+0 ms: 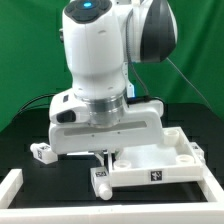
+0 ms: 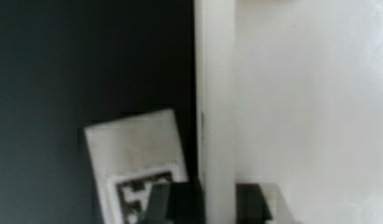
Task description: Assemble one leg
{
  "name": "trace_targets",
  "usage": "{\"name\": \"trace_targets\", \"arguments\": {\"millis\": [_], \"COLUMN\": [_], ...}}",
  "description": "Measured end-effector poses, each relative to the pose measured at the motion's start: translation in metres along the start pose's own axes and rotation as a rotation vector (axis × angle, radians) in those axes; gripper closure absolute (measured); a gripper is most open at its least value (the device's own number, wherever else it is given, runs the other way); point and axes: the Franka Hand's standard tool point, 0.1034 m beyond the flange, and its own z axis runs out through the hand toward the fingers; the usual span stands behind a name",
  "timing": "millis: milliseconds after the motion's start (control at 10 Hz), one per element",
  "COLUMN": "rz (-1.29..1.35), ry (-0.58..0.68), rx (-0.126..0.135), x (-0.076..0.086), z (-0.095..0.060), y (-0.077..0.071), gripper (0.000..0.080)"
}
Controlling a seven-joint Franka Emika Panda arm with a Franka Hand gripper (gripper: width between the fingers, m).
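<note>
The gripper [image 1: 104, 157] hangs low over the leg [image 1: 100, 178], which sits against the tabletop [image 1: 140, 160] corner, probably to seat it there; whether the jaws clasp it cannot be told

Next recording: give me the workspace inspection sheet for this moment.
Surface: black table, no spills seen.
Job's things: one leg lies apart at the exterior view's left; a second leg lies by the near corner of the white tabletop.
Clutter: white bar along the front edge; nothing else seen.
Grippers: gripper low at the tabletop's edge, above the second leg; nearly shut; whether clasping it cannot be told.
Cables: thin cable hanging at the exterior view's right, off the table.
Surroundings: green backdrop.
</note>
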Motion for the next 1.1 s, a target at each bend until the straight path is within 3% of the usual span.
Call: {"name": "trace_targets", "arguments": {"millis": [200,900,1100], "rz": [0.000,0.044,0.086], "ry": [0.016,0.034,0.041], "rx": [-0.007,-0.005,-0.006], "x": [0.005,0.011,0.026], "z": [0.008,0.006,0.002], "y": [0.003,0.005,0.001], "gripper": [0.0745,0.0745,0.0745]}}
